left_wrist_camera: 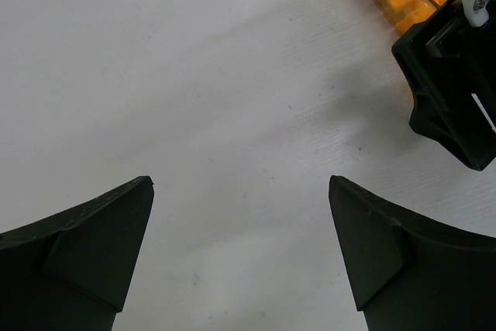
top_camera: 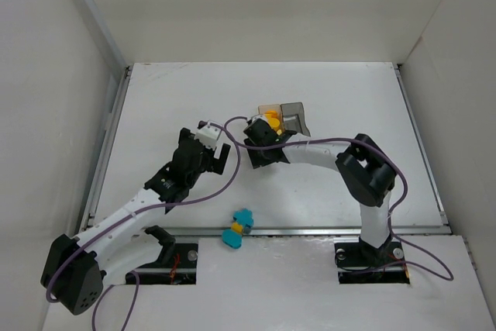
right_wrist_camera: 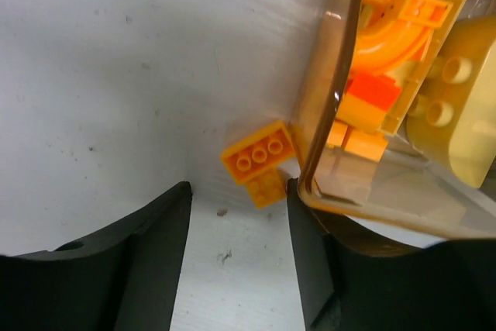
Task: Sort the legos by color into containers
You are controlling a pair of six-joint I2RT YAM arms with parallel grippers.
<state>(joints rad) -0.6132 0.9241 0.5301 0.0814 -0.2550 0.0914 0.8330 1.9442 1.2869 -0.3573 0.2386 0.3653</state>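
Now, the right end effector (right_wrist_camera: 236,191) has its jaws apart and nothing clamped. An orange brick (right_wrist_camera: 258,154) lies tilted on the bench (right_wrist_camera: 116,75) right at the fingertips, with a clear gap to the finger on the left of the wrist view. The other finger sits against the near corner of the orange bin (right_wrist_camera: 325,91). The brick rests just outside that bin's wall (touching it or not, I can't tell). Inside the bin is a heap of orange and yellow pieces (right_wrist_camera: 387,91).

From above, the grey bin (top_camera: 295,117) is joined to the orange one on the robot's right side; what it holds is too small to make out.

Over to the left end effector (left_wrist_camera: 240,184): jaws wide open, only bare bench between them, and it hovers just beside the right one.

Down at the near edge of the bench lies a small cluster of teal pieces (top_camera: 237,229) (a speck of yellow among them), well apart from both bins.
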